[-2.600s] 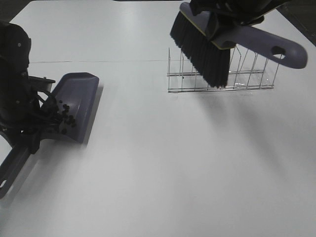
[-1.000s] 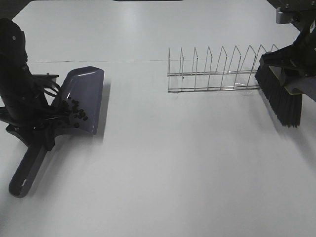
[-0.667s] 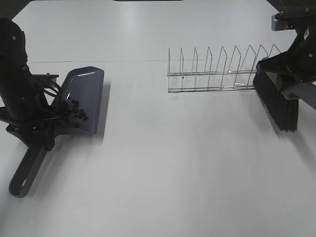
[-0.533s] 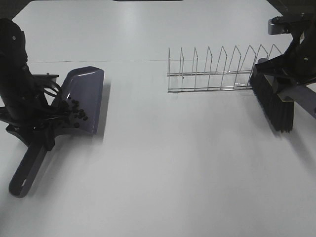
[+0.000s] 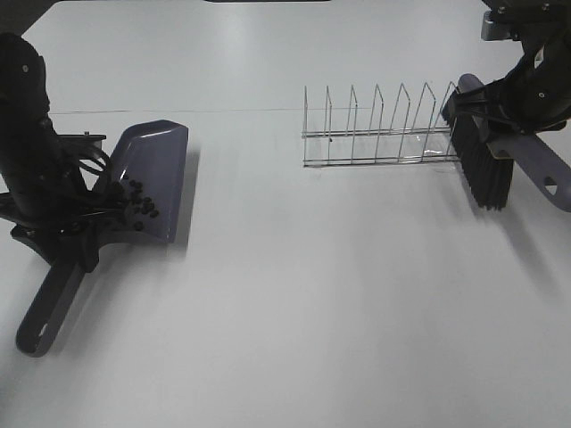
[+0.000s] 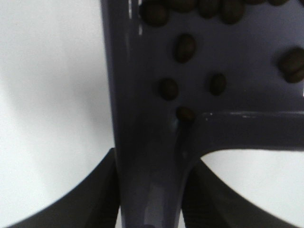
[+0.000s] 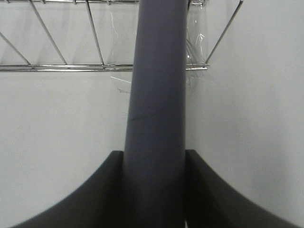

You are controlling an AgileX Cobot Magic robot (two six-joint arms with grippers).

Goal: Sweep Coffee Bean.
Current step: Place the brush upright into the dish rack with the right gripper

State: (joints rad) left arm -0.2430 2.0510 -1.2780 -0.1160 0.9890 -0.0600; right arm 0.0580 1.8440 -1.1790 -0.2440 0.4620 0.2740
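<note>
The purple-grey dustpan [image 5: 152, 169] lies on the white table at the left, its handle pointing to the front left. The coffee beans [image 5: 136, 203] sit in a small cluster inside the pan, also seen in the left wrist view [image 6: 185, 47]. My left gripper [image 5: 76, 234] is shut on the dustpan handle [image 6: 149, 156]. My right gripper [image 5: 506, 120] is shut on the brush handle [image 7: 156, 95]. The brush's black bristles [image 5: 483, 174] hang down at the right end of the wire rack [image 5: 384, 134], at or just above the table.
The wire rack stands at the back right, its rods also in the right wrist view [image 7: 61, 68]. A thin line [image 5: 232, 111] runs across the table at the back. The brush handle's end [image 5: 549, 183] points toward the right edge.
My right arm carried the brush from above the rack to its right end, then swung the bristles back left and closer to the rack. The dustpan shifted slightly early on, then stayed still.
</note>
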